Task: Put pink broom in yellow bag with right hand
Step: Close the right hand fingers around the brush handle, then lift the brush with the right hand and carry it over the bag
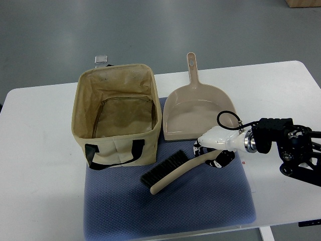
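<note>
The pink broom [170, 171], a hand brush with a beige-pink handle and black bristles, lies flat on the blue mat [200, 201] in front of the bag. The yellow bag [115, 72] stands upright with its mouth open and looks empty inside; it has black strap handles. My right hand [210, 154] reaches in from the right edge and sits over the far end of the broom handle. Its fingers are curled around that end. The part of the handle under the palm is hidden.
A beige-pink dustpan [198, 113] lies just behind my hand, to the right of the bag, handle pointing away. The mat lies on a white table [40, 175]. A small grey object [102, 59] sits past the bag at the table's far edge.
</note>
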